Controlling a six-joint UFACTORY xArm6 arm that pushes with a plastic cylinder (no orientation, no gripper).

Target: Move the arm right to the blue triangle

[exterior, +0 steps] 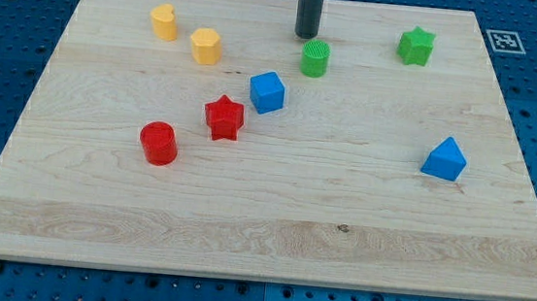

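Observation:
The blue triangle point(444, 159) lies on the wooden board at the view's right, a little below the middle. My tip point(305, 35) is at the view's top centre, far up and to the left of the blue triangle. It stands just above and slightly left of the green cylinder point(316, 58), close to it but apart.
A green star point(415, 45) sits at the top right. A blue cube point(267, 92) and a red star point(224, 117) lie near the centre, a red cylinder point(159, 143) to their left. Two yellow blocks point(165, 22) point(205, 46) sit at the top left. The board's edge point(258, 271) borders a blue pegboard.

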